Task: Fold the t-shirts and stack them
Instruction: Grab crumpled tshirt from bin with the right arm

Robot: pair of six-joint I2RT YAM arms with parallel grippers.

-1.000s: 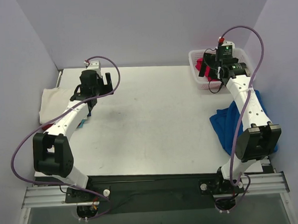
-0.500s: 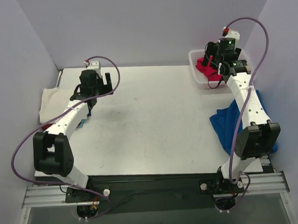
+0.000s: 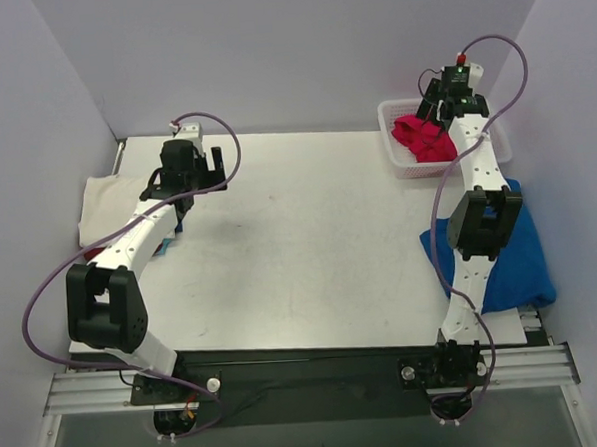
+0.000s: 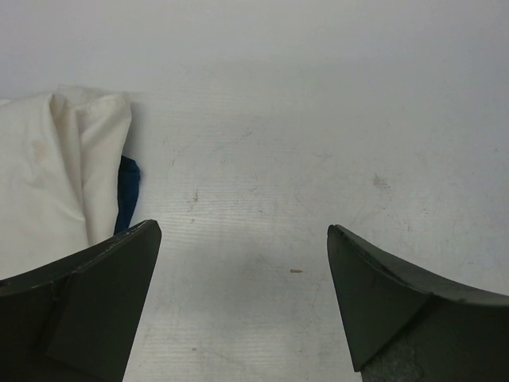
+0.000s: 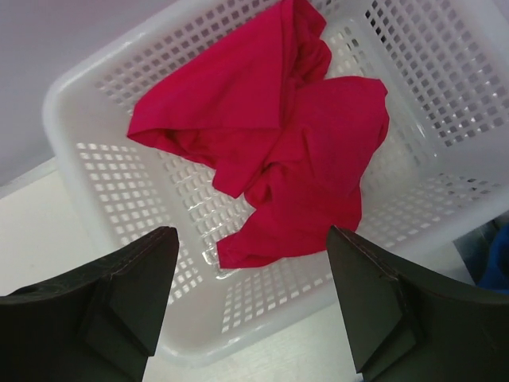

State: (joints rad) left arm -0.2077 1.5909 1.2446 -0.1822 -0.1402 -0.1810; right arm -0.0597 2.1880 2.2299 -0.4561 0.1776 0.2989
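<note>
1. Top view: the right claw (image 3: 433,111) hangs spread wide and empty over the basket (image 3: 388,111), with the crimson t-shirt (image 3: 419,137) crumpled just below its tips. The blue t-shirt (image 3: 516,262) lies heaped well behind it, beside its arm. The left claw (image 3: 215,168) is also open and empty, with the cream t-shirt (image 3: 102,204) to its left
2. Left wrist: the fingers stand far apart over the bare table (image 4: 318,143); the cream t-shirt's edge lies beyond the left finger. A blue scrap (image 4: 127,191) peeks from under it, hard to make out from above
3. Right wrist: the crimson t-shirt lies dead ahead between the fingers. Likely step: lift it out. Aim for the raised central fold and pinch cloth only, tips clear of the lattice. Only this view shows the folds
</note>
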